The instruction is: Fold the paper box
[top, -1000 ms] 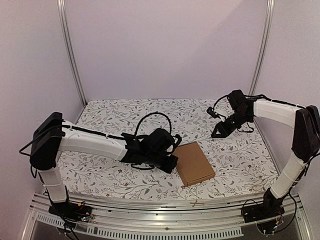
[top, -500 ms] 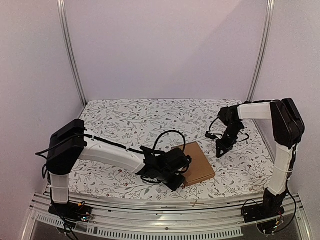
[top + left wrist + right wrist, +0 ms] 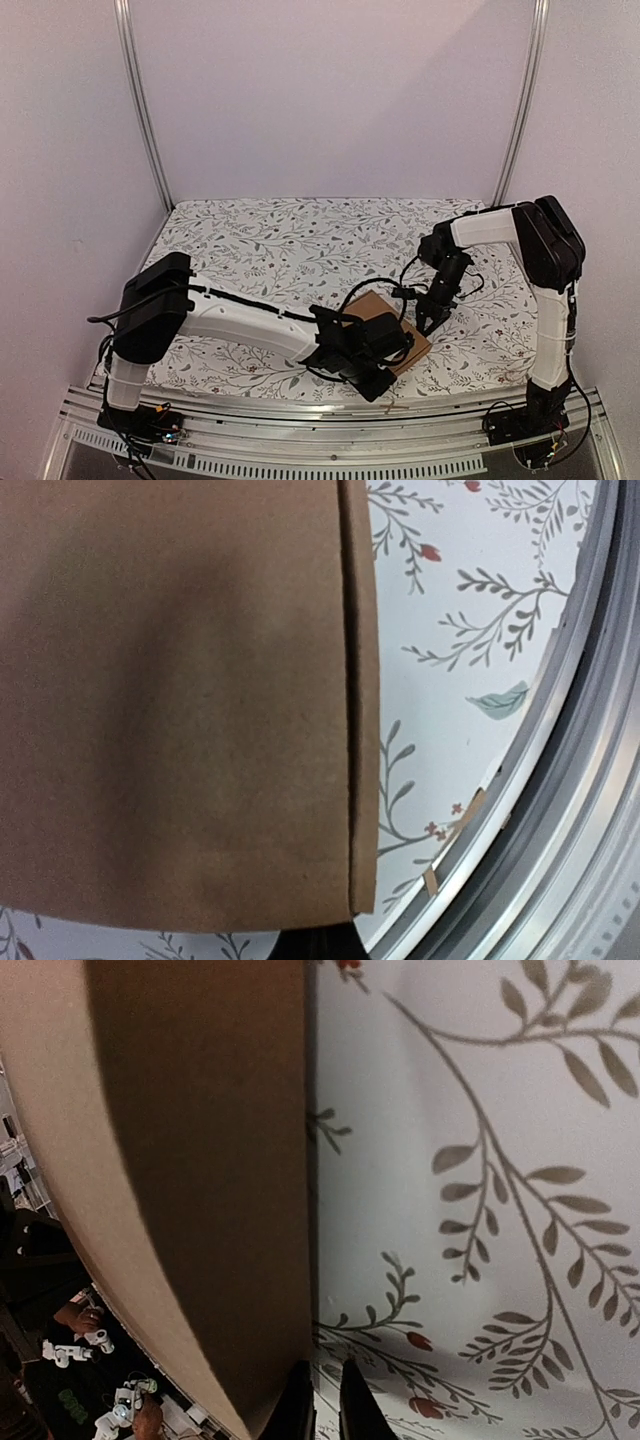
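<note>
Where the box point(image 3: 380, 307) sits: flat on the flowered cloth point(image 3: 260, 250) near the table's front, close to the metal rail point(image 3: 560, 780), between our two pincers.
Writing: none we can read; we see only plain brown cardboard, with one folded seam along its side.
Left pincer point(image 3: 378, 385): jaws fully closed, tip at the box's near corner; we can't tell whether it touches.
Right pincer point(image 3: 425, 322): fingertips point(image 3: 352, 1400) a slit apart, down at the box's right edge; one tip just beside the cardboard wall, cloth showing through the gap; we see nothing clamped.
</note>
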Controlling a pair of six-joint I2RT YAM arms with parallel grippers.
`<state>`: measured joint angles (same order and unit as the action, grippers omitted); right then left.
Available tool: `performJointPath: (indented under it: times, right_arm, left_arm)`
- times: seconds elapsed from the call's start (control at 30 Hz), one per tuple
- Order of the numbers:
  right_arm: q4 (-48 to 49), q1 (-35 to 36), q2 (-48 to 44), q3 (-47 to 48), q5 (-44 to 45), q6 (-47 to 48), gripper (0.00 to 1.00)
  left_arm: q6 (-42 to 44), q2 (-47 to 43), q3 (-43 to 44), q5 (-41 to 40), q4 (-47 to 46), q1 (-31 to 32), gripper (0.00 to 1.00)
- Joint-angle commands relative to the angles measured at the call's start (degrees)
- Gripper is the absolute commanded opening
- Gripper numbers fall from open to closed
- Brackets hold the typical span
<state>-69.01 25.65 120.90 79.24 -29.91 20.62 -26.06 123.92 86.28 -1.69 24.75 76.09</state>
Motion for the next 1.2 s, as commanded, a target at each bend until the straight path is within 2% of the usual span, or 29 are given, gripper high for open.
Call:
performJointPath:
  times: [0.0,0.17,0.27,0.4,0.47,0.5,0.6,0.63,0.67,0.7,0.73,0.77,0.8,0.83,0.87,0.93,1.17]
  right_arm:
    - [-1.57,2.43,2.51,-1.97,-10.30,0.24,0.10]
    - [-3.22,-4.31,-2.66,3.14,-9.55,-0.03,0.15]
    - [-4.28,-8.49,-5.51,6.80,-9.64,1.17,0.19]
    - [-4.06,-12.48,-10.84,10.80,-11.78,2.12,0.23]
    - [-1.70,-13.77,-14.37,12.28,-11.85,1.65,0.24]
    - [0.01,-14.19,-17.34,12.82,-11.25,1.43,0.26]
    - [7.68,-14.42,-25.96,13.06,-6.38,-1.10,0.31]
    - [11.33,-14.48,-28.39,12.60,-4.31,-2.02,0.35]
    - [15.52,-14.50,-31.73,11.74,-1.79,-2.79,0.40]
    - [20.24,-14.49,-34.21,9.68,0.15,-3.53,0.51]
    - [27.18,-14.53,-38.43,4.26,1.80,-3.72,0.70]
    - [35.86,-14.55,-41.83,-1.32,6.05,-4.60,0.95]
    - [45.38,-14.49,-44.11,-8.38,11.06,-10.01,0.98]
    - [52.80,-14.45,-46.65,-13.60,13.80,-14.50,0.99]
    - [56.22,-14.49,-47.49,-16.12,12.98,-18.68,0.99]
    - [56.36,-14.45,-48.25,-17.69,11.28,-18.98,0.99]
    - [56.17,-14.46,-49.81,-18.00,21.29,-21.71,0.99]
  left_arm:
    - [0.06,-0.45,-1.96,-9.27,-7.15,-1.74,0.00]
    - [3.01,-10.18,-6.27,-5.75,-0.32,-1.30,0.02]
    - [5.62,-14.59,-5.58,-5.30,8.39,-0.87,0.05]
    - [8.43,-20.15,-4.29,-16.83,21.82,-1.77,0.07]
    - [9.38,-23.18,-4.55,-23.13,25.11,-3.72,0.07]
    - [9.27,-24.74,-4.76,-26.09,26.06,-5.05,0.11]
    - [8.78,-30.75,-4.96,-33.47,25.87,-9.96,0.40]
    - [9.31,-33.31,-5.02,-34.70,24.48,-11.31,0.56]
    - [9.83,-35.73,-5.17,-35.61,22.80,-12.99,0.67]
    - [10.26,-39.34,-5.65,-36.08,20.09,-14.89,0.85]
    - [10.85,-41.99,-7.06,-35.92,16.44,-16.91,0.97]
    - [11.21,-44.34,-9.39,-35.82,12.01,-19.17,0.99]
    - [10.99,-46.58,-12.75,-36.90,6.86,-21.10,0.99]
    - [9.76,-48.33,-16.24,-39.25,2.37,-22.92,0.99]
    - [8.72,-49.62,-20.15,-41.15,-2.96,-24.38,0.99]
    - [8.35,-51.12,-26.30,-41.07,-7.23,-26.43,0.99]
    - [-3.67,-51.36,-29.92,-37.83,0.03,-27.40,0.99]
